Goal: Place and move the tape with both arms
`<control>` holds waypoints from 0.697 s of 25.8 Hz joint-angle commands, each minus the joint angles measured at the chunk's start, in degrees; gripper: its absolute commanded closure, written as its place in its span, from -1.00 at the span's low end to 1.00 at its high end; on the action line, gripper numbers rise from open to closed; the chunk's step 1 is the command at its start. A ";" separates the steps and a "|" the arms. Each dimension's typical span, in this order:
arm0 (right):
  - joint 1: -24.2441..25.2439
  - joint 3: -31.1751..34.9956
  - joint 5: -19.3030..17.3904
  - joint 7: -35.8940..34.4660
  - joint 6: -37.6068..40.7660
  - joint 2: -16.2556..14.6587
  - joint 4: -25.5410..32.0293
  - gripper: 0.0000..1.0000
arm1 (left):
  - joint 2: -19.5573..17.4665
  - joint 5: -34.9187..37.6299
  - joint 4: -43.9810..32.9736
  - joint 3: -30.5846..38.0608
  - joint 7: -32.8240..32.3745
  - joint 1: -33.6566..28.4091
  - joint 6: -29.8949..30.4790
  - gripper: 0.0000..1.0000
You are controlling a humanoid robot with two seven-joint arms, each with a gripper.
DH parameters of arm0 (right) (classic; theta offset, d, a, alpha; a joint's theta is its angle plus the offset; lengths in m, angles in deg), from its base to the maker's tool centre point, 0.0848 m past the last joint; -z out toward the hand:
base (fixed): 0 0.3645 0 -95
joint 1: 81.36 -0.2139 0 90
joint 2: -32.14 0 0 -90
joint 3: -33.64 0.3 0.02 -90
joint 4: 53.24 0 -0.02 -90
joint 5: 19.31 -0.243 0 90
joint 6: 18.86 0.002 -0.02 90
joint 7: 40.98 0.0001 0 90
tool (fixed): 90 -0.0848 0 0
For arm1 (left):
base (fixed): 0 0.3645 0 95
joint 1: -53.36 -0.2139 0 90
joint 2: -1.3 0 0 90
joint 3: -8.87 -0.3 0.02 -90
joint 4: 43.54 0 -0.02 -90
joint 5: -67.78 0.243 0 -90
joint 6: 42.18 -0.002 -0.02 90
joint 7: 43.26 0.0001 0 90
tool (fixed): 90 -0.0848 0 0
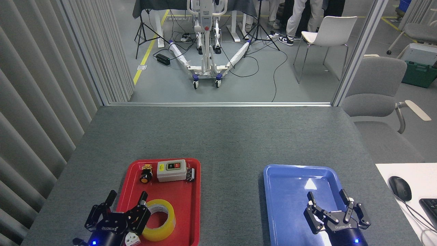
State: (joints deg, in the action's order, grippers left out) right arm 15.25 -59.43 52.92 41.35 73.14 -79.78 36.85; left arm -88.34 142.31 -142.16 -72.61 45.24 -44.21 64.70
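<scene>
Resting: tape [159, 220] in red tray [186, 191] | beside open, empty left end effector [127, 197]

Left black fingered gripper [127, 200]: jointed matte-black links; white ROBOTIQ lettering is carried on the palm block; a blue light is shown beneath; a white block is seen in the red tray beside it.
Right black fingered gripper [327, 199]: matching build, lettering and blue light.

I stand in a robotics lab: a felt-grey counter [218, 136] before me, tripods [146, 29], floor cables [273, 71], a wheeled lift frame [206, 44], office chairs [374, 92] and yellow floor tape [148, 49] beyond.
</scene>
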 commanded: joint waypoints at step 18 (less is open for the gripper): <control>1.82 0.79 1.42 -0.51 -4.19 0.91 1.41 -1.00 | -8.80 -1.14 0.71 -4.22 -22.93 10.82 -0.10 -0.98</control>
State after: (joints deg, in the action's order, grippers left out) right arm 16.89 -58.77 54.20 41.03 69.28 -78.93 38.06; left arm -94.80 141.53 -141.83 -74.87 28.11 -36.34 64.73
